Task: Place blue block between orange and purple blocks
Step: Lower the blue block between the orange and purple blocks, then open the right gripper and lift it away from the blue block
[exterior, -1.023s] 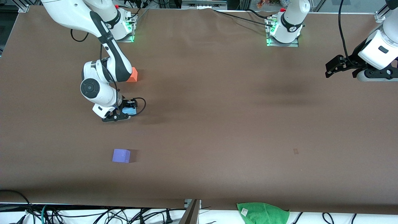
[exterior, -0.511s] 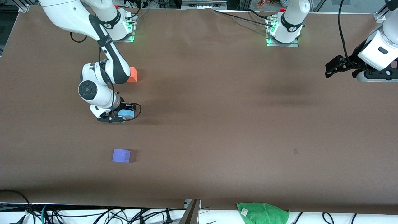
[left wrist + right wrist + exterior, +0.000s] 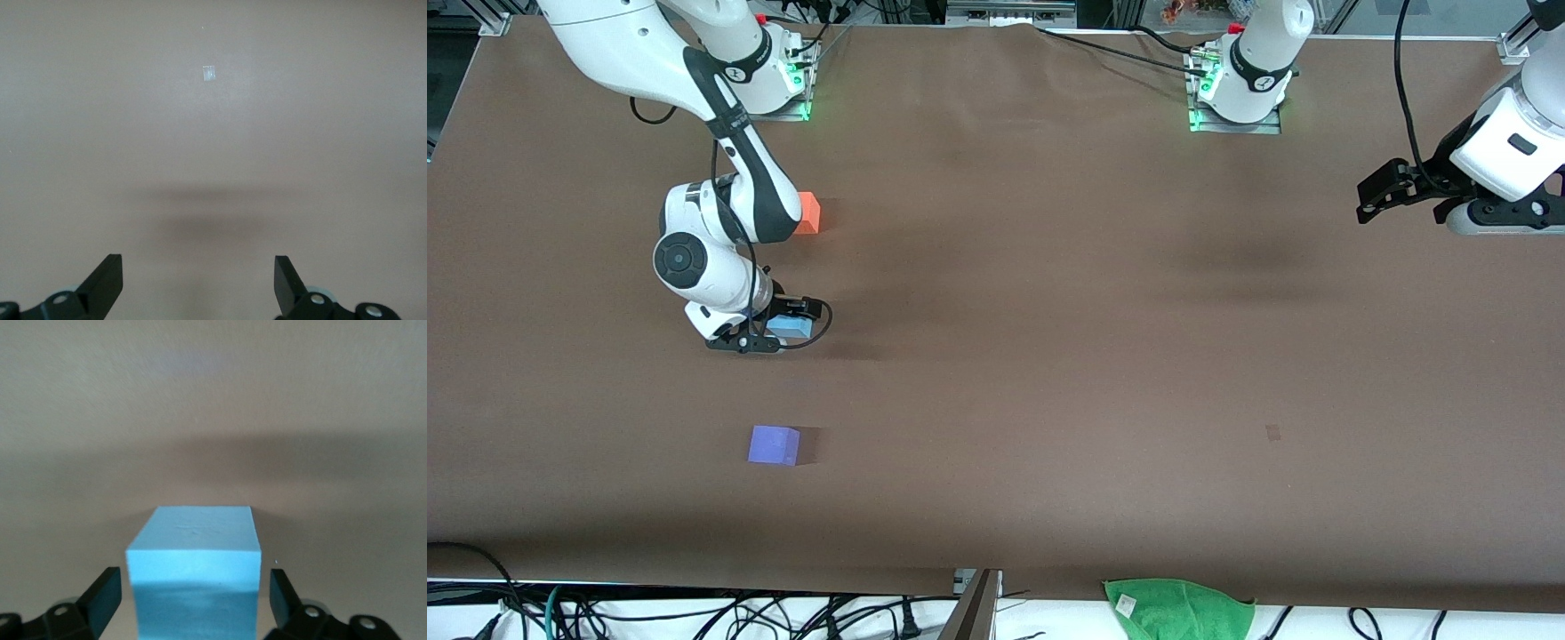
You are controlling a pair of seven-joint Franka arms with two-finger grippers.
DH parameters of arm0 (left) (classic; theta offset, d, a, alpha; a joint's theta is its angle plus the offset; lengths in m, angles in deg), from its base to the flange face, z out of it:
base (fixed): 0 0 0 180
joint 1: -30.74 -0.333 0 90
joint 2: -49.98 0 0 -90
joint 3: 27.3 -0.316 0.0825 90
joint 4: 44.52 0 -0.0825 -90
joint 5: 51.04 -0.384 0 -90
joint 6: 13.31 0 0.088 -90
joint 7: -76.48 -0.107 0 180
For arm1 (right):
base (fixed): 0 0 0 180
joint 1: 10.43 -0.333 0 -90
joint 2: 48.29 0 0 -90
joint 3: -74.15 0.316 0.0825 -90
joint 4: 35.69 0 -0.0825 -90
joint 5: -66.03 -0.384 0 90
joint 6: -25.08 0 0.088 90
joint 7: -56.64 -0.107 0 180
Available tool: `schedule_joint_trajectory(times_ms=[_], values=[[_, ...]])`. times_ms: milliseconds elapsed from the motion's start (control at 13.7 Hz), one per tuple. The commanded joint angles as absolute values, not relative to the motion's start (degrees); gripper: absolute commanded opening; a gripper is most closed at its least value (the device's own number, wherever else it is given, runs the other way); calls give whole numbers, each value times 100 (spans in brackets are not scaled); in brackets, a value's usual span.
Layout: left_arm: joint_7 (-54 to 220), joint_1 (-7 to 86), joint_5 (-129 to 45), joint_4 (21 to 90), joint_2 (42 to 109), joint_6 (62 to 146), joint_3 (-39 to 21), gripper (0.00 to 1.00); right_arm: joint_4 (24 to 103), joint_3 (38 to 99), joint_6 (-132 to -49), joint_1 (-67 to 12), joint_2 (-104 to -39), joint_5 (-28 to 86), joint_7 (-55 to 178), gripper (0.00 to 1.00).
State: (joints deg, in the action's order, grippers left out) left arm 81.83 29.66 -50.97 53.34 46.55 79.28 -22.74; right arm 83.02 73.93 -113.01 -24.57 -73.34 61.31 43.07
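The blue block (image 3: 791, 328) sits on the brown table between the orange block (image 3: 808, 213) and the purple block (image 3: 774, 444). The orange block is farther from the front camera and partly hidden by the right arm. The purple block is nearer. My right gripper (image 3: 769, 331) is low at the table and straddles the blue block. In the right wrist view the blue block (image 3: 193, 560) stands between the fingers of my right gripper (image 3: 193, 580), which is open with a gap on each side. My left gripper (image 3: 1363, 203) waits open and empty over the left arm's end of the table, and also shows in the left wrist view (image 3: 198, 261).
A green cloth (image 3: 1178, 609) lies at the table's edge nearest the front camera. A small tape mark (image 3: 1272, 432) is on the table toward the left arm's end; it also shows in the left wrist view (image 3: 209, 73). Cables run along the front edge.
My right gripper came down with the blue block and shifted slightly toward the right arm's end of the table. The left arm has not moved.
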Motion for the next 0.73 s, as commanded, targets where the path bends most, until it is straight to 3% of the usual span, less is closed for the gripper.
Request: schedule_joint_trajectory(times_ms=[0,219,438,658], values=[[8166,2986,-5078,5172,4717,7818,-2281,100,8086,7450,-10486,-2475,-6782,6067,4258,99],[8166,2986,-5078,5172,4717,7818,-2281,100,7621,7502,-9510,-2475,-6184,6093,4267,99],[8166,2986,-5069,5172,4717,7818,-2281,100,6743,7590,-8122,-2484,-5753,6084,4188,99],[8166,2986,-5078,5172,4717,7818,-2281,100,5953,7503,-7295,-2475,-5287,6155,4388,99]])
